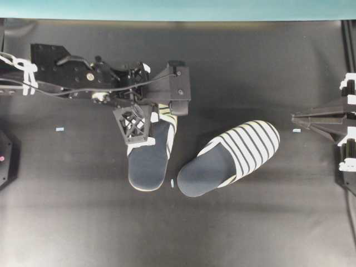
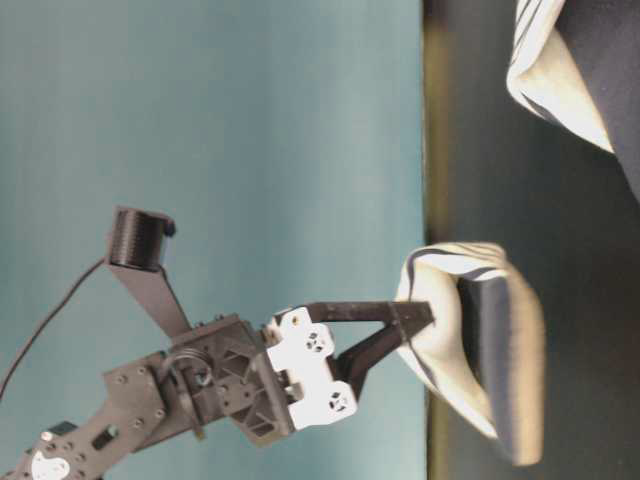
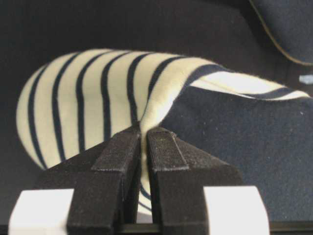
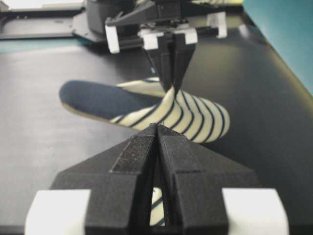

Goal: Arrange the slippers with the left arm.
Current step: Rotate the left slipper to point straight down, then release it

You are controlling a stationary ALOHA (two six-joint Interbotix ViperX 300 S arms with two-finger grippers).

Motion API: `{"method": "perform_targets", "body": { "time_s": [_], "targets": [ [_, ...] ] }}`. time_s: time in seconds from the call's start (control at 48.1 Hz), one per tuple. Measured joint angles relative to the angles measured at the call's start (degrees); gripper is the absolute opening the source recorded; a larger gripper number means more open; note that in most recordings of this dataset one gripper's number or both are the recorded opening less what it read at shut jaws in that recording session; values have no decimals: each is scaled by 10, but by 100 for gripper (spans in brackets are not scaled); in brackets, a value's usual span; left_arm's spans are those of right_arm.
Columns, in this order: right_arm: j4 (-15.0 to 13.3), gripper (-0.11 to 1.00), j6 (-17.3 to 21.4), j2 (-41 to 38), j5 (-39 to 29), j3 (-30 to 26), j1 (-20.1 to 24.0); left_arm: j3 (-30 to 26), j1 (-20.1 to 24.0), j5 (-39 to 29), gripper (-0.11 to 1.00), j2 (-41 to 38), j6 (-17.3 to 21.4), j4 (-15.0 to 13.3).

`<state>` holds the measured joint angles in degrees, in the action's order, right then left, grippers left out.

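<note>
On the dark table [image 1: 83, 222], left slipper [image 1: 147, 161] pinched at the rim of its striped toe cover by the left gripper [image 3: 144, 134], jaws pressed together on the fabric. Seemingly mid-shift, that slipper tilted with one edge raised. Next, probably: swung parallel to the right slipper [image 1: 231, 158], lying angled just beside it, heels nearly touching. Right gripper [image 4: 157, 129] shut, holding nothing, well apart. Small pale tag [image 1: 172, 183] between the heels.

Left gripper [image 2: 412, 322] pinches striped slipper [image 2: 470, 340] (other slipper [image 2: 575, 70] nearby).
</note>
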<state>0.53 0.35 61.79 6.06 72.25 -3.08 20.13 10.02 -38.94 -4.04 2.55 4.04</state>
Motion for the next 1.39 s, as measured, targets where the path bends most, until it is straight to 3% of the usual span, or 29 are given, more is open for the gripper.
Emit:
{"method": "perform_targets", "body": {
  "time_s": [0.333,0.727,0.81,0.998,1.081,1.392],
  "targets": [
    [1,0,0,0,1,3,-1,33,0,63,1,-6,-4,0],
    [0,0,2,0,1,3,-1,40,0,74,3,-20,-9,1],
    [1,0,4,0,1,4,-1,41,0,74,16,-21,-9,0],
    [1,0,5,0,1,4,-1,49,0,82,70,-20,-10,0],
    [1,0,5,-1,1,4,-1,50,0,87,87,-20,-11,0],
    [2,0,5,-1,0,4,-1,38,-18,74,90,7,15,-1]
  ]
}}
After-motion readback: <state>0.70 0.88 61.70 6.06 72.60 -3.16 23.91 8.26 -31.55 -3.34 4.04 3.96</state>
